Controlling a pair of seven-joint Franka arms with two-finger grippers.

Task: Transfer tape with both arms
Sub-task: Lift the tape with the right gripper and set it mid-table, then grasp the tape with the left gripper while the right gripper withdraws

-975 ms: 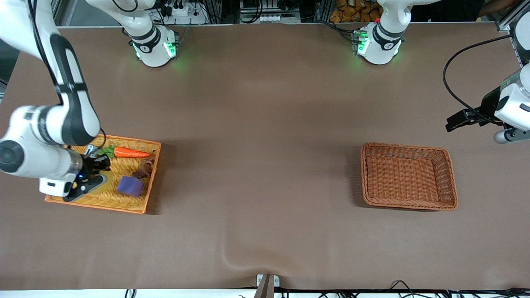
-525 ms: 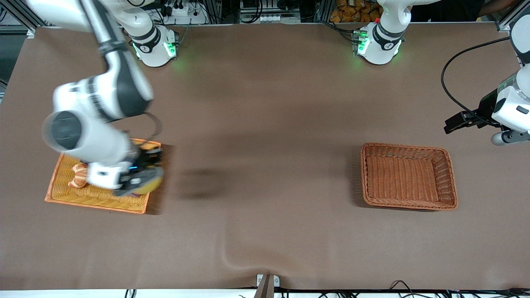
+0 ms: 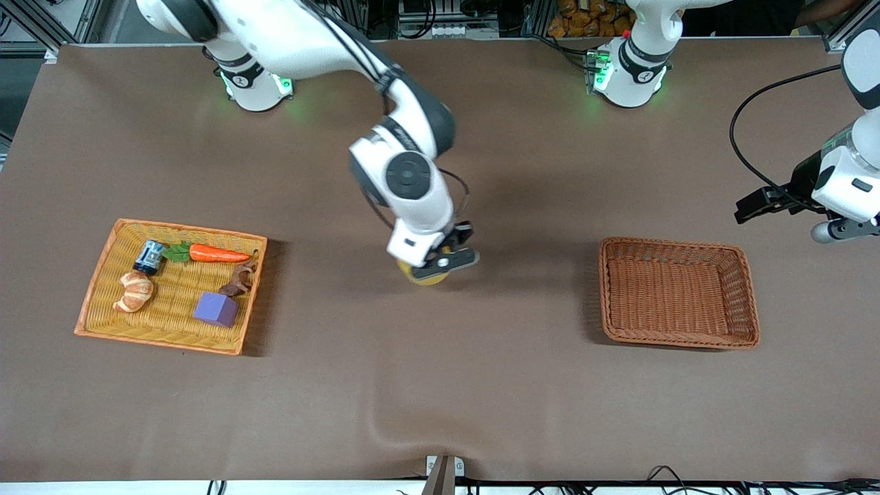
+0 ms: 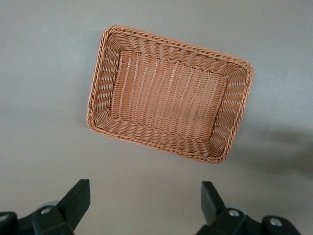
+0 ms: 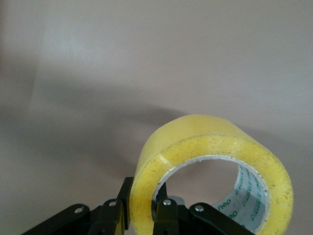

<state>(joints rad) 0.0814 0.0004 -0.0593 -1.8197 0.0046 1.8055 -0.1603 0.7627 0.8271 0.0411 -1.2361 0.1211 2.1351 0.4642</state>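
Note:
My right gripper [image 3: 440,265] is shut on the tape [image 3: 424,276], a yellowish ring-shaped roll, and holds it over the bare brown table between the two baskets. In the right wrist view the tape [image 5: 215,161] fills the lower part, its wall pinched between the black fingers [image 5: 122,203]. My left gripper [image 3: 753,203] is open and empty, up in the air at the left arm's end of the table, beside the brown wicker basket [image 3: 677,340]. The left wrist view shows that basket [image 4: 100,98] below the spread fingertips [image 4: 78,198].
An orange wicker tray [image 3: 103,330] at the right arm's end holds a carrot [image 3: 216,254], a croissant-shaped bread [image 3: 133,291], a purple block [image 3: 216,309], a small dark can [image 3: 148,257] and a brown piece [image 3: 238,280]. The brown basket holds nothing.
My right arm lifted the tape out of the orange tray and swung it toward the table's middle. My left gripper has barely shifted.

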